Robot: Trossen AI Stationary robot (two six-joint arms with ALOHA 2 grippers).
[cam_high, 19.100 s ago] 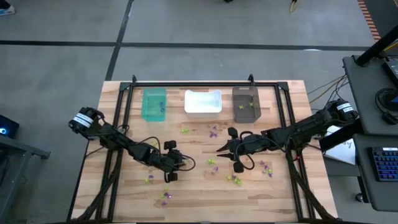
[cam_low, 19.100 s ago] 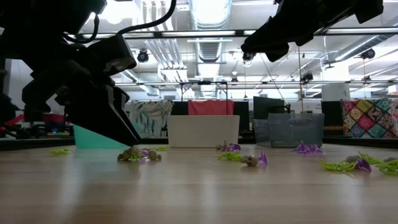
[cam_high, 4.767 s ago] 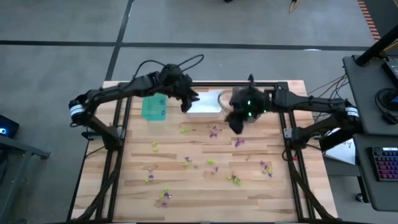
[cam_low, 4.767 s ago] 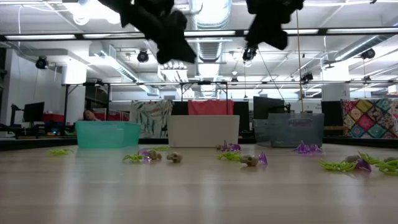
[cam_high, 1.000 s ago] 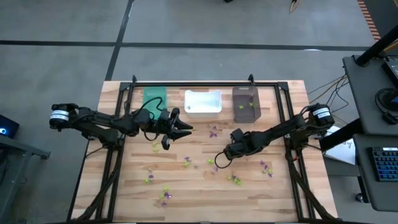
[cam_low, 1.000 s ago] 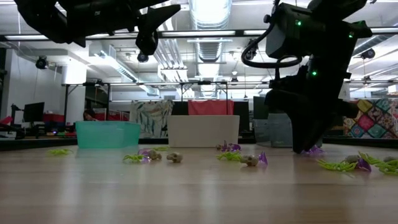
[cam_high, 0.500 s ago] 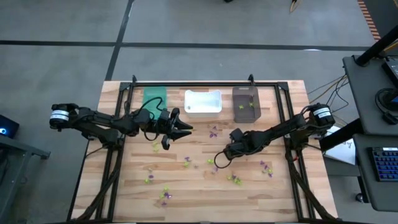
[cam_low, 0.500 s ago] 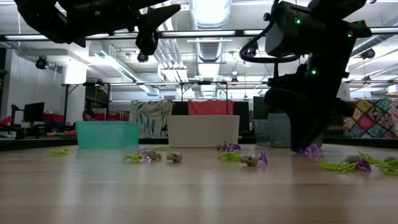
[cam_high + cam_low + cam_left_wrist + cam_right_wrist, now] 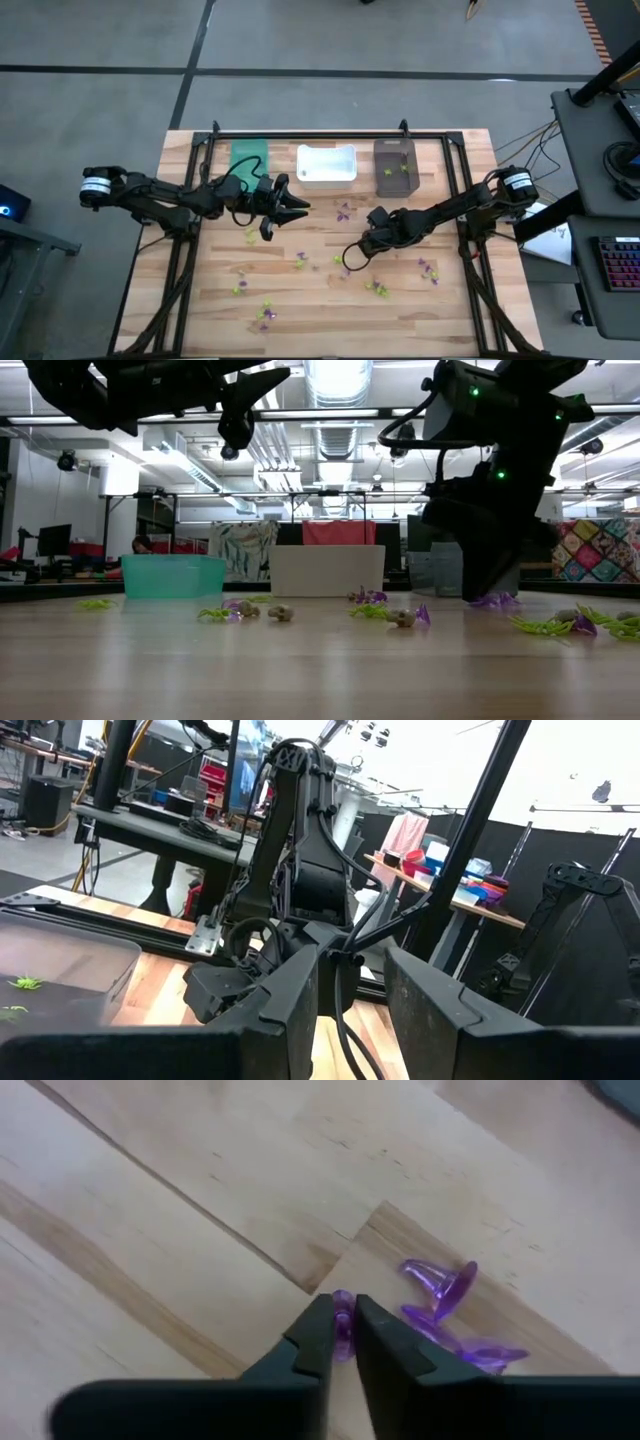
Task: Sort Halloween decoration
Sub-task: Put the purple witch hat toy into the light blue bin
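Observation:
The Halloween decoration is many tiny purple, lime-green and pale trinkets scattered on the wooden table [image 9: 200, 300]. My right gripper [image 9: 340, 1308] points steeply down at the table's middle [image 9: 347, 262], shut on one purple trinket [image 9: 343, 1330]. More purple pieces [image 9: 452, 1285] lie just beside it on the wood. My left gripper [image 9: 352, 982] hangs raised and about level near the teal bin [image 9: 248, 168], open, with nothing between its fingers. My right gripper pinches a small purple trinket [image 9: 343, 1338] between its two fingertips [image 9: 318, 1320], coming from above at a steep slant. Only a sliver of purple shows in the gap. Whether the trinket is clear of the wood, I cannot tell.
A teal, a white [image 9: 326, 165] and a dark brown bin [image 9: 395, 166] stand in a row at the far edge. Loose trinkets lie near the front [image 9: 265, 315] and at the right [image 9: 428, 268]. A black frame [image 9: 330, 135] runs along the table's far side.
My right gripper has come down and shifted sideways at the table's middle. My left arm has risen and shifted sideways.

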